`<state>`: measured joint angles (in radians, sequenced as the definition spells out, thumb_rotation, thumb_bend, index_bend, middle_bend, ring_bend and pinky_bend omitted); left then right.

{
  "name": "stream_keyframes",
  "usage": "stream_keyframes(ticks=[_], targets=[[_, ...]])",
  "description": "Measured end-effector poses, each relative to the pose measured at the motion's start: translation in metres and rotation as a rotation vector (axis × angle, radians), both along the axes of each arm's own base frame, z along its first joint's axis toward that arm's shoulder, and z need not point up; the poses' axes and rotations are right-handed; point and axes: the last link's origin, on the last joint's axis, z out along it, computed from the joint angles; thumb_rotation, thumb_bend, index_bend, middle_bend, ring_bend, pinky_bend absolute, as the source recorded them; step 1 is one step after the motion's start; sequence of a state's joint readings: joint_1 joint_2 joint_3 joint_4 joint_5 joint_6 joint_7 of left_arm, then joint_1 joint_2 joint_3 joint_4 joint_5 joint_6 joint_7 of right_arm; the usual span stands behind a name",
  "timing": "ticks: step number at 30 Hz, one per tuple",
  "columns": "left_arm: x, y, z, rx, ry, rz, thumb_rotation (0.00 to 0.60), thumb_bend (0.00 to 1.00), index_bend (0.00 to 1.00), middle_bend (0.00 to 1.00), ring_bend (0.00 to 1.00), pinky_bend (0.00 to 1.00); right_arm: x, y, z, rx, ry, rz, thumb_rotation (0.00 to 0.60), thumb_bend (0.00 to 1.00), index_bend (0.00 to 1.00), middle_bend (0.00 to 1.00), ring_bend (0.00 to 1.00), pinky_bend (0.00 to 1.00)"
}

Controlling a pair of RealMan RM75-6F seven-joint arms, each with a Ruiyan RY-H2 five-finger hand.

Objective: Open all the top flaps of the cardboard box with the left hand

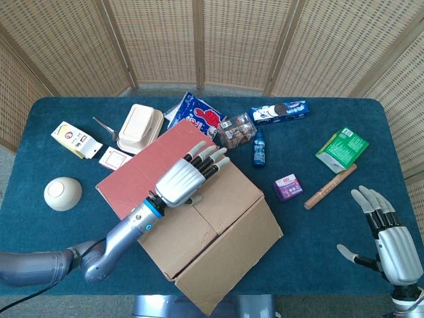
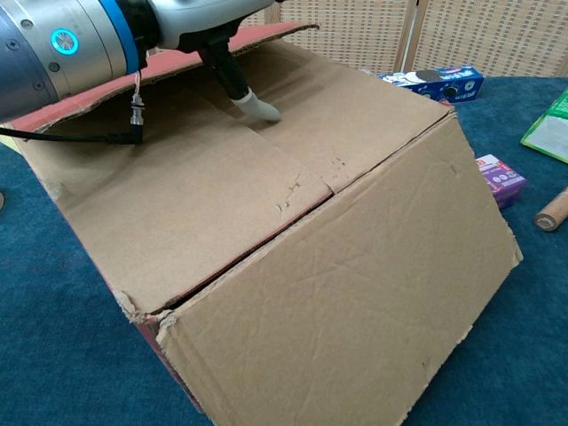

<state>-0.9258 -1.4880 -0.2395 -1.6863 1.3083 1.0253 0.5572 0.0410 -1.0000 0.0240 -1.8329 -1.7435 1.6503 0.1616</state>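
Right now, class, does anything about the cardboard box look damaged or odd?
Yes. The cardboard box has a torn, ragged near corner and a small tear beside the seam on its inner flap. The left hand presses down on the inner flaps, which lie closed.
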Motion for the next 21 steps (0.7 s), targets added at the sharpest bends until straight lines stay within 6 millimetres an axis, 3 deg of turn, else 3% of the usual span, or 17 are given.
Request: stream_keyframes(ticks=[10,21], targets=[[-0.008,0.007,0.026,0.080,0.077,-0.005,0.600,0.01,0.00,0.00,0.00,0.02,0.000,0.000,0.003,-0.001,-0.016,-0.001,0.600,0.00,0.00,0.00,0.00,0.12],[-0.017,0.010,0.071,0.177,0.136,0.008,0.600,0.01,0.00,0.00,0.00,0.02,0.001,0.002,0.005,0.000,-0.031,0.008,0.600,0.00,0.00,0.00,0.00,0.12]])
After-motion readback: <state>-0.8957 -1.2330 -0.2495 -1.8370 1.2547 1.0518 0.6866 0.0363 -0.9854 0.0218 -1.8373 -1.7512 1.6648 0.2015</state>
